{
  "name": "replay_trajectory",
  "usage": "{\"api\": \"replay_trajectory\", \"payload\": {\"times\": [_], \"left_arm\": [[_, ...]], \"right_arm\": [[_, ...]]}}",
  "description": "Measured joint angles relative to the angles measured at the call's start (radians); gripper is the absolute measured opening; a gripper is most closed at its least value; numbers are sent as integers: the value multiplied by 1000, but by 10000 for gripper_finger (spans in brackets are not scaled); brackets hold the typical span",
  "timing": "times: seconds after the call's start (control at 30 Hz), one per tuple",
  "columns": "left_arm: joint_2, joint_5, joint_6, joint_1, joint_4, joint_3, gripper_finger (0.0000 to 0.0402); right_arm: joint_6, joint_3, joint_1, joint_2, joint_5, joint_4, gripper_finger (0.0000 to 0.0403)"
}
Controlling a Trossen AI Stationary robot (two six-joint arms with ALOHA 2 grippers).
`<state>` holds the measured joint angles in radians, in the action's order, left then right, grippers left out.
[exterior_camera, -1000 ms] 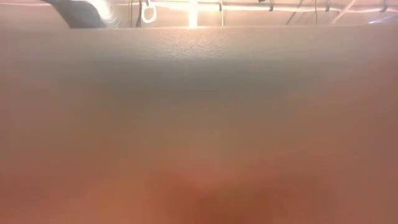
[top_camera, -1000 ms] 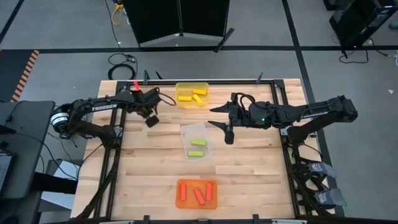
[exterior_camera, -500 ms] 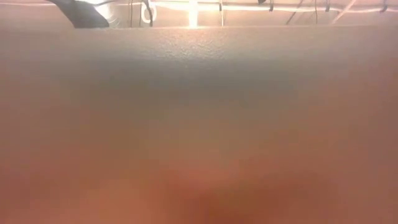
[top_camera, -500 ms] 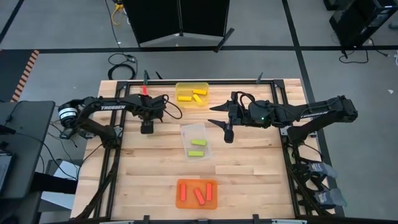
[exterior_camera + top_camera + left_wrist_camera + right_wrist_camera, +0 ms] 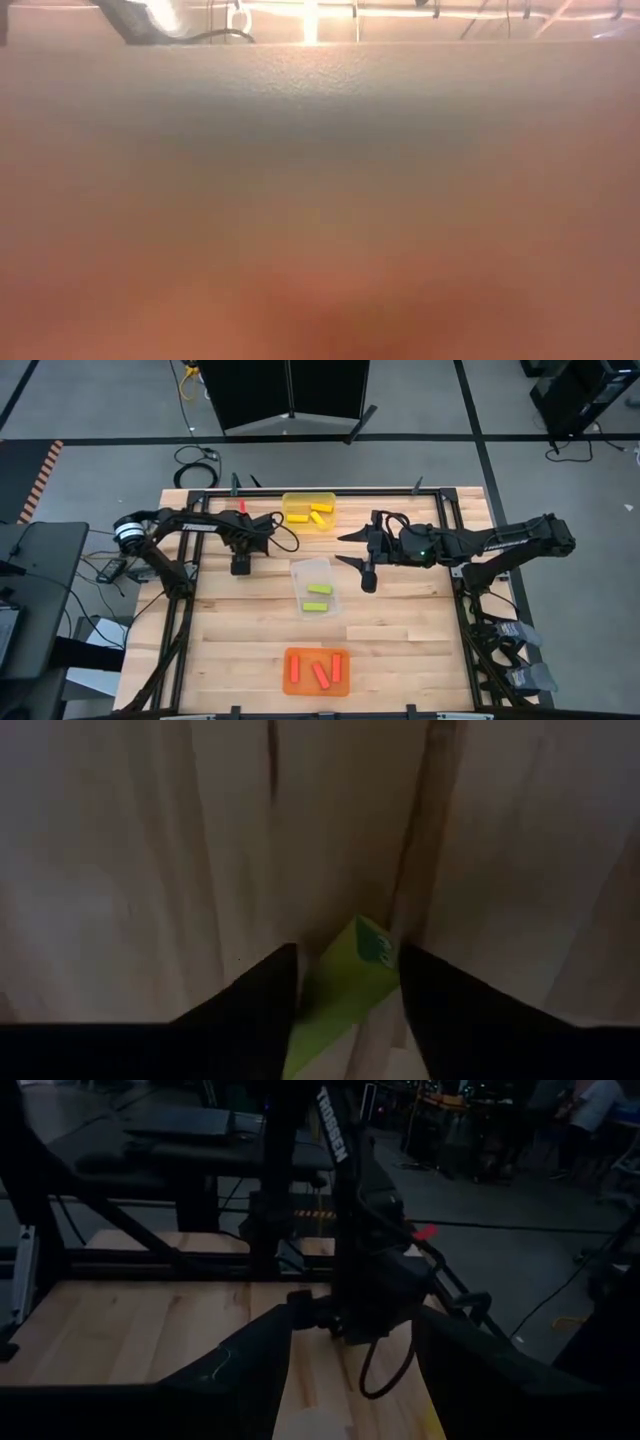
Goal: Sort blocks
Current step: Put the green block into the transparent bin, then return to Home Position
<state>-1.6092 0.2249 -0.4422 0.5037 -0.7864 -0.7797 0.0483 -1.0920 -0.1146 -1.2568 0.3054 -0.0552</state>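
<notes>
A lime green block [image 5: 345, 982] lies on the wooden table, and my left gripper [image 5: 240, 566] stands over it at the far left, closing on it. From above, the gripper hides the block. The yellow tray [image 5: 308, 512] at the far edge holds yellow blocks. The clear tray [image 5: 316, 590] in the middle holds two green blocks. The orange tray [image 5: 318, 671] near the front holds three red blocks. My right gripper [image 5: 362, 562] hangs open just right of the clear tray with nothing between its fingers. My left gripper has the lime green block between its two fingers, one on each long side [image 5: 308, 982]. The fingers come from above, pointing down, and lie across the block. The block lies flat on the table.
A black frame rail [image 5: 300, 491] runs around the table's edges. Bare wood lies left and right of the orange tray. Something orange close to the lens fills the low view.
My left gripper has tipped from a slant to point straight down. It has gone down to the table, a little toward the near edge, and now stands over the green block. The left arm's elbow has swung toward the table.
</notes>
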Motion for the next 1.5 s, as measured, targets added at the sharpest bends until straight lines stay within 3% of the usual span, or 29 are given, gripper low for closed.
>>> {"api": "replay_trajectory", "payload": {"times": [0.2, 0.4, 0.63, 0.77, 0.83, 1.1, 1.33, 1.4, 1.5], "left_arm": [[-11, 30, 8, 0, -34, -26, 57], [-16, 139, 28, -1, -106, -119, 65], [120, -18, 89, -66, -47, -262, 65], [231, -220, 179, -144, 190, -279, 65], [259, -268, 235, -194, 320, -263, 65], [199, -283, 391, -397, 702, -174, 65], [87, -278, 489, -454, 768, -164, 65], [75, -278, 509, -459, 776, -164, 83], [79, -278, 525, -464, 777, -164, 157]], "right_arm": [[0, 0, -3, 0, 0, -4, 220], [-9, 0, -12, 1, 0, 1, 220], [12, 0, -49, 64, 21, -5, 220], [33, 0, -75, 142, 54, -6, 220], [43, 0, -90, 182, 71, -6, 220], [53, -1, -146, 278, 107, -12, 220], [49, -1, -191, 274, 127, -18, 220], [45, -1, -198, 269, 135, -23, 220], [32, -1, -207, 262, 146, -36, 220]]}}
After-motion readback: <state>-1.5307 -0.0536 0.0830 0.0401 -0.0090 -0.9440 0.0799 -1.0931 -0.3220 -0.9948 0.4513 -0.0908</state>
